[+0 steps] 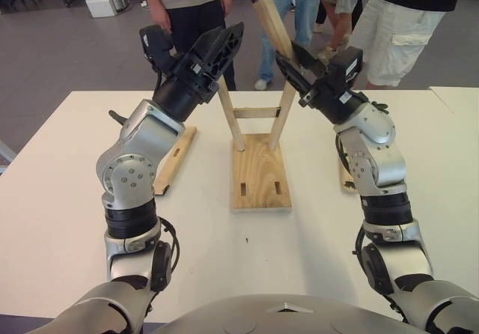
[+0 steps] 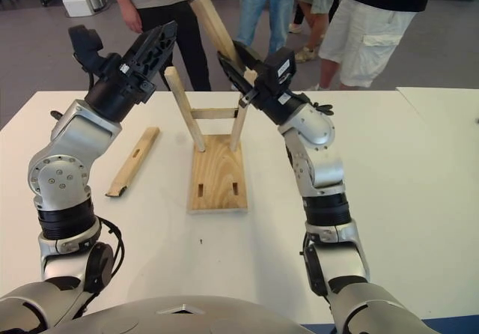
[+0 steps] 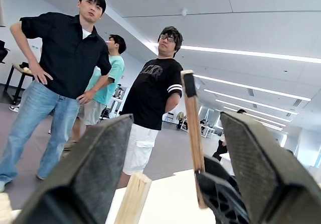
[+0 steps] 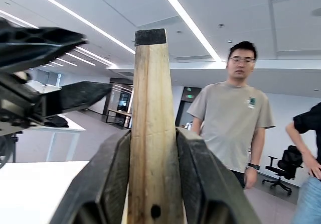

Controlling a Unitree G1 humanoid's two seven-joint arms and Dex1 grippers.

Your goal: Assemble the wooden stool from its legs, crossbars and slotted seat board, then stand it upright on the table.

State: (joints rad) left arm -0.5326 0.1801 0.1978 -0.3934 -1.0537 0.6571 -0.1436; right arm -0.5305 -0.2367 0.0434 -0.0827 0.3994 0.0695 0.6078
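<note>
The seat board [image 1: 260, 177] lies flat mid-table [image 1: 60, 199]. Two legs stand in it, joined by a crossbar [image 1: 256, 112]. The right gripper [image 1: 292, 58] is clamped on a loose wooden piece, above the crossbar. The left gripper [image 1: 230, 48] is spread wide by the left leg's [image 1: 232, 120] top. A spare leg [image 2: 135, 160] lies to the left.

Both arms raised, elbows bent, angled inward. Left gripper [image 1: 227, 43]: fingers spread wide. Right gripper [image 1: 290, 57]: fingers clamped on loose wooden piece.
</note>
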